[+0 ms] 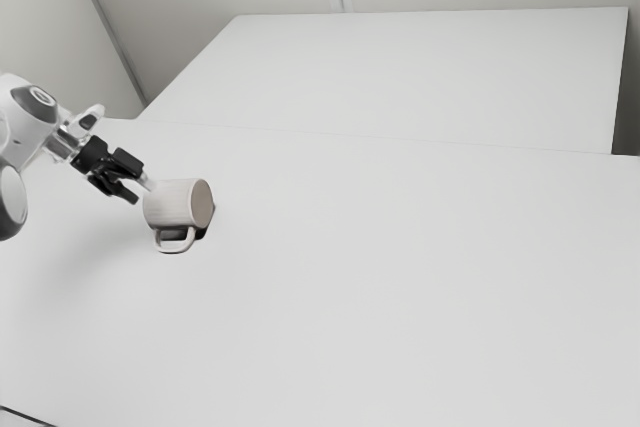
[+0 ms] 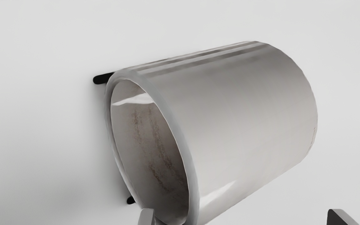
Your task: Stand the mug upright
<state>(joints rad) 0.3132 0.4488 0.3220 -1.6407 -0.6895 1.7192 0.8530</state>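
Note:
The light beige mug [image 1: 172,204] lies on its side on the white table, its closed end facing the exterior view's right and its handle [image 1: 176,244] toward that view's bottom. My black gripper [image 1: 142,192] is at the mug's end nearer the arm. In the wrist view, the mug [image 2: 242,118] shows its open mouth and stained inner wall, and the gripper [image 2: 242,217] has its fingers wide apart. One fingertip [image 2: 146,217] overlaps the lower edge of the mouth; the other [image 2: 339,217] stands off beyond the mug's wall. Whether either touches the mug cannot be told.
The white table [image 1: 400,287] extends around the mug, with a second white surface [image 1: 400,77] behind it. A thin dark line [image 1: 25,417] crosses the exterior view's lower left corner.

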